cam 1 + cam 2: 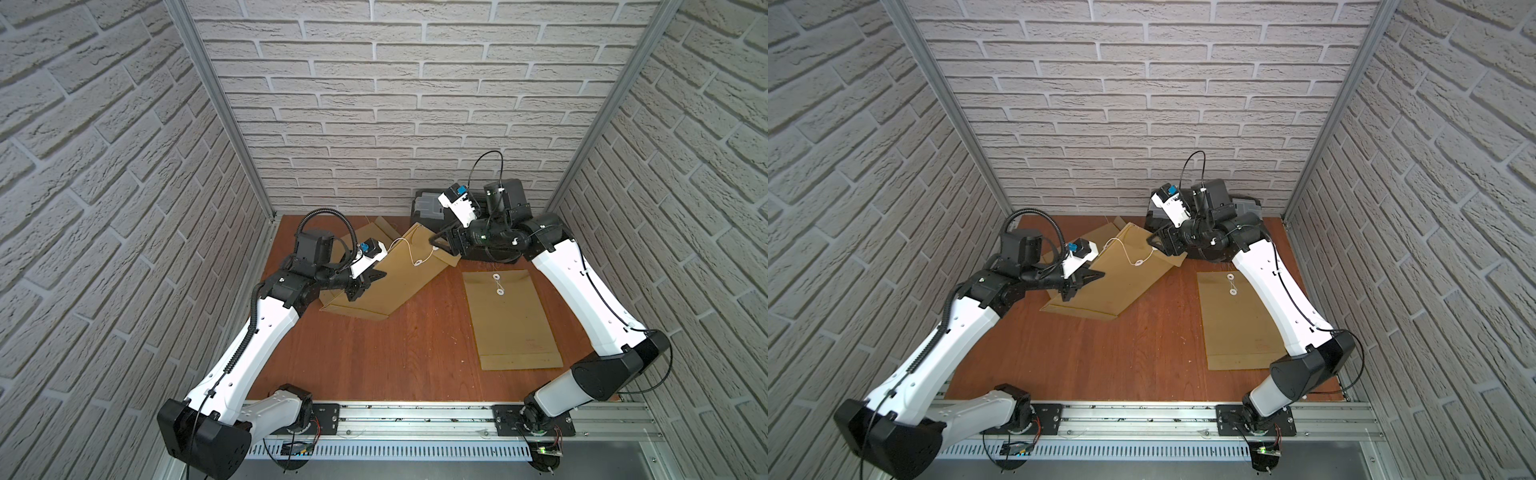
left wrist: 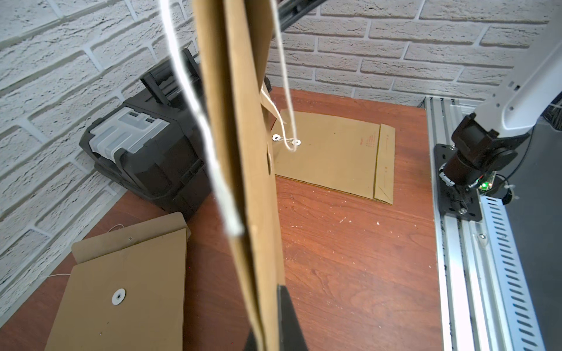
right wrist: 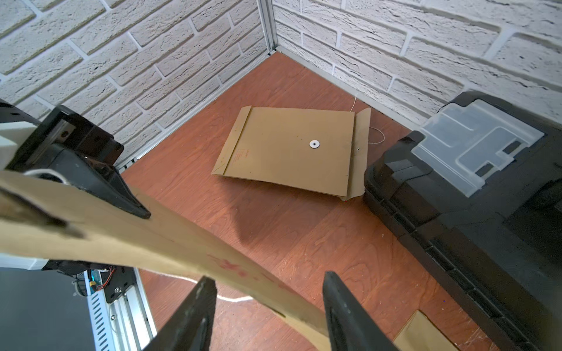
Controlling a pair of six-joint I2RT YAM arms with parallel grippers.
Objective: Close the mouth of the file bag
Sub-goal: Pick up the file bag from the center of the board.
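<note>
File bag (image 1: 397, 282) stretches lengthwise between arms, left fingers (image 1: 371, 277) pinching near its base, right fingers (image 3: 343, 310) spread astride its mouth.

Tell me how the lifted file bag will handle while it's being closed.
Probably light and semi-stiff: the file bag holds nearly flat though the left gripper pinches one edge. Its loose string dangles, so it likely swings and snags.

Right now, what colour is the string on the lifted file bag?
White; the left wrist view shows the string largest, hanging beside the brown file bag.
</note>
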